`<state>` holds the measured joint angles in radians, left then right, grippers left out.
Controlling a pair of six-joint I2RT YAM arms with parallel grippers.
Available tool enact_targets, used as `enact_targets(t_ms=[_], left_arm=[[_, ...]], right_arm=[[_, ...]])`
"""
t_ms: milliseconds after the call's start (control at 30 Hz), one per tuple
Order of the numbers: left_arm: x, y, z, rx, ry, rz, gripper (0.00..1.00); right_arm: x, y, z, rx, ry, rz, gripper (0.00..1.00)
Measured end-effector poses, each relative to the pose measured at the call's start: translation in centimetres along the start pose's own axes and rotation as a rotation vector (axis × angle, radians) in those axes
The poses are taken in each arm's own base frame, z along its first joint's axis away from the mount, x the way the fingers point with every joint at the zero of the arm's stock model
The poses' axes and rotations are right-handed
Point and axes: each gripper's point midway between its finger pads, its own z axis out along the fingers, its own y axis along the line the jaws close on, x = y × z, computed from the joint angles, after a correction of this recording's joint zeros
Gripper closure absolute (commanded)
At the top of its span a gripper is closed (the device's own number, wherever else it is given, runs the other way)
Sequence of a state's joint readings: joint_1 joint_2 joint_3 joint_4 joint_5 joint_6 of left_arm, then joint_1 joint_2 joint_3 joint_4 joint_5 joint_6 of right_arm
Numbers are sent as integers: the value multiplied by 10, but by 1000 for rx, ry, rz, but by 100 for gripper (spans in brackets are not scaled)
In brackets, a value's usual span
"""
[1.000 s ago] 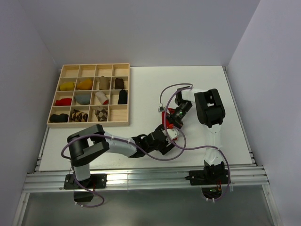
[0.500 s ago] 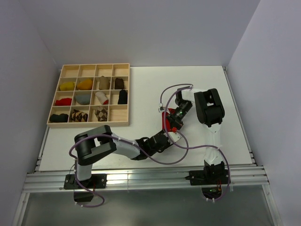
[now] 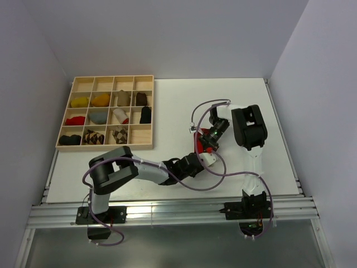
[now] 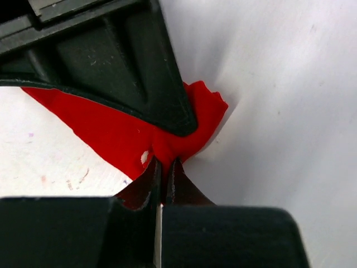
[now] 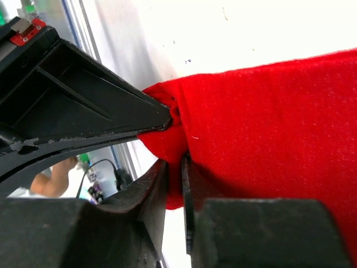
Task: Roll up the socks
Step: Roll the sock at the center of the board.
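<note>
A red sock [image 3: 197, 145] with a small white mark lies near the middle of the table, pinched from two sides. In the left wrist view my left gripper [image 4: 164, 167] is shut on a bunched corner of the red sock [image 4: 106, 125]. One finger [image 4: 128, 72] of the right gripper crosses just above that corner. The right wrist view shows my right gripper [image 5: 174, 167] with its jaws a sliver apart and a fold of the red sock [image 5: 268, 123] caught between them. From above, the left gripper [image 3: 202, 158] and right gripper [image 3: 207, 143] meet at the sock.
At the back left stands a wooden tray [image 3: 106, 147] with compartments. It holds several sock bundles, among them a black one [image 3: 145, 115], argyle ones [image 3: 93, 137] and a yellow one [image 3: 80, 102]. Purple cables [image 3: 207, 104] loop over both arms.
My left gripper has pushed forward to the right onto the red sock and gone from open to shut on it. The right gripper has stayed at the sock.
</note>
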<state>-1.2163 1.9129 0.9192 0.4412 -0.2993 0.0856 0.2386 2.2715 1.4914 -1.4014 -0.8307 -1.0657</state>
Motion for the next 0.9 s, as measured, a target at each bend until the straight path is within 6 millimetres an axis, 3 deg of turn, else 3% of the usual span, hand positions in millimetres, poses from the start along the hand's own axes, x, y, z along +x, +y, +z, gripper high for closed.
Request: enact_targets(t_ms=[200, 433, 600, 900], left_arm=[[-3, 12, 7, 124, 23, -202, 100], [-4, 19, 8, 268, 83, -426, 100], [-2, 21, 8, 359, 136, -594, 100], [-11, 10, 21, 481, 334, -875, 100]], right_arm=[[-8, -2, -16, 100, -98, -41, 63], [-23, 2, -64, 300, -321, -153, 62], [-14, 5, -88, 450, -430, -225, 62], [7, 16, -86, 695, -416, -438, 54]])
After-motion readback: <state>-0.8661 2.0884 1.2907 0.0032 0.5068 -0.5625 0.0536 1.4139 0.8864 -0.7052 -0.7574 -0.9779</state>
